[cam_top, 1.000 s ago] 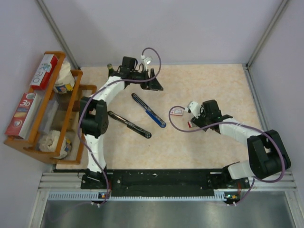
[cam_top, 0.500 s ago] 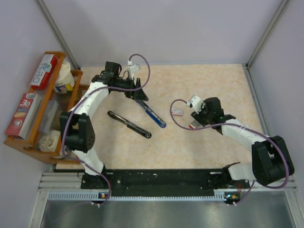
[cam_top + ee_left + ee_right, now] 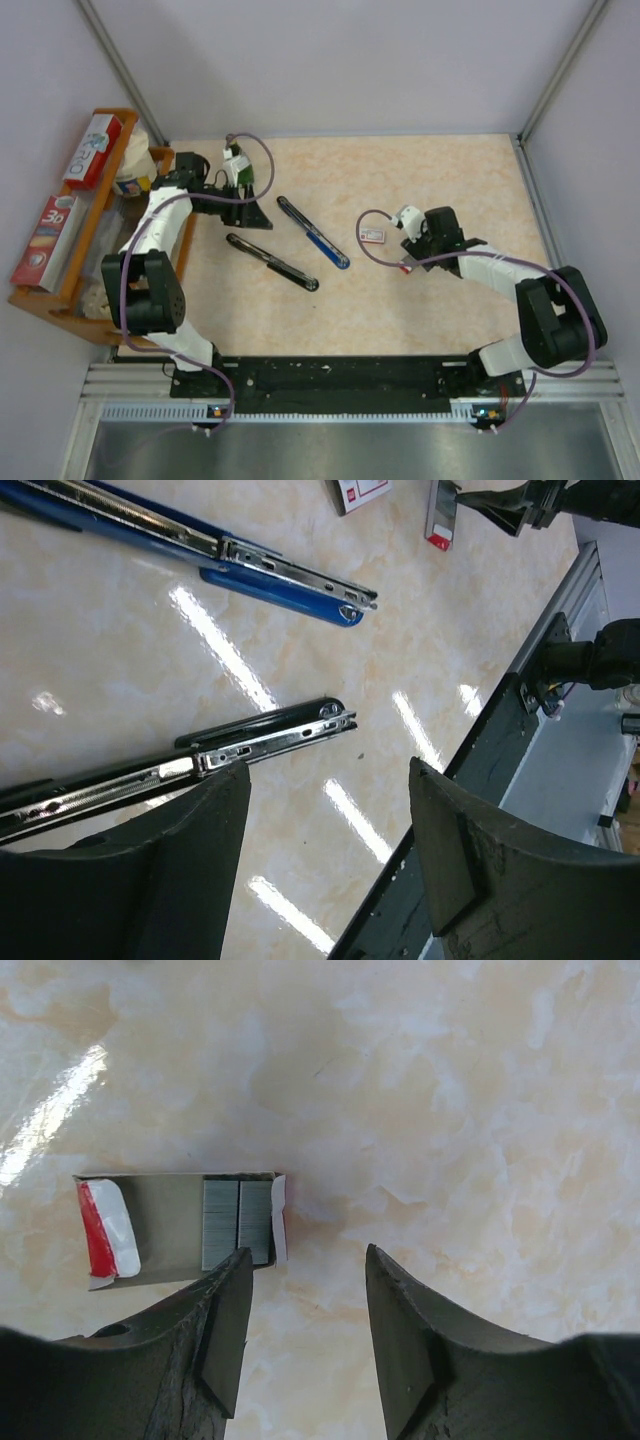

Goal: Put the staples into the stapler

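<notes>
Marbled beige surface (image 3: 480, 1080) carries the staples (image 3: 238, 1223), a short grey strip lying flat in one end of an open card tray (image 3: 150, 1228) whose other end shows a red and white flap. The main risk, judged from here, is a missed or clumsy pinch. The strip is thin and sits low in the tray, so closing fingers could catch the card wall instead, crush it, or push the whole tray across the smooth surface. The strip could also slide out or snap into pieces if it is tipped. The right hand (image 3: 305, 1260) is open and empty. Its gap hangs over bare surface just beside the tray's staple end, while one finger (image 3: 215, 1340) overlaps the tray's near edge in the wrist view. The tray therefore lies off to the side of the gap, not between the fingers, and the hand would need to shift sideways first. The white box (image 3: 372, 234) lies near the tray, apart from it. Further out, the black stapler (image 3: 250, 742) and the blue stapler (image 3: 270, 570) both lie opened flat with their metal rails showing. The left hand (image 3: 330, 780) is open, holding nothing, just beside the black one. An unheld stapler could slip as staples are fed in.
</notes>
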You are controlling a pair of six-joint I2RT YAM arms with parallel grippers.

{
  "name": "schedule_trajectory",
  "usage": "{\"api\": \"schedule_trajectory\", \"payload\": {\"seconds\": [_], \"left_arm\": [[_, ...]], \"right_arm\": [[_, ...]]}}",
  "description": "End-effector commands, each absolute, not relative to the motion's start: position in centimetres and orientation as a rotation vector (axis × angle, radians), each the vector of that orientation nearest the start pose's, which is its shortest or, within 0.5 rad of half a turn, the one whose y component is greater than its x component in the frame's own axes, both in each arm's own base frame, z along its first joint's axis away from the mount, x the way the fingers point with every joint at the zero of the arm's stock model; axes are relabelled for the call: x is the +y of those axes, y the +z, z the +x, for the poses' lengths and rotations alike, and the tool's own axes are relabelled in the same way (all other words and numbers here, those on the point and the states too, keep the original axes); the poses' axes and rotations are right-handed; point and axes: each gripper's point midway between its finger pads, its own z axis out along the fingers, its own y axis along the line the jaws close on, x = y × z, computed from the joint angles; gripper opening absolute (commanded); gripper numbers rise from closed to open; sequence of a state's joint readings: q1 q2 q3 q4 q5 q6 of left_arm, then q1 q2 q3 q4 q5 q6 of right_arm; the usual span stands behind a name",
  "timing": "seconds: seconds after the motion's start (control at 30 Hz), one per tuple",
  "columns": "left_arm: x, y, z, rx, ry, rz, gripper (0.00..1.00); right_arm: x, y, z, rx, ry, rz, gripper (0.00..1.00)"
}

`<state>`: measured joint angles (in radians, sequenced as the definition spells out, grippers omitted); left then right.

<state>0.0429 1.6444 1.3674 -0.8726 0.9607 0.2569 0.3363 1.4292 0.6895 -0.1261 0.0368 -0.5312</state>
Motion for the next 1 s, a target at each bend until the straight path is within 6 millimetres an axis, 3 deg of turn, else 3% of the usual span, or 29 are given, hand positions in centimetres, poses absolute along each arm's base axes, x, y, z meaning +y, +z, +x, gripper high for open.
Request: {"api": "schedule_trajectory", "payload": {"seconds": [0.0,0.4,0.97], "left_arm": [[-12.7,20.2,32.5,2.235,-1.138,0.570,0.69],[-12.9,20.1,31.9,2.200,-1.140,0.595,0.69],[-13.2,19.5,31.7,2.188,-1.177,0.590,0.69]], "right_arm": [[8.3,6.1,35.2,2.178,-0.196,-0.919,0.48],[7.9,6.8,36.3,2.157,-0.233,-0.832,0.47],[7.8,5.4,36.6,2.214,-0.253,-0.807,0.44]]}}
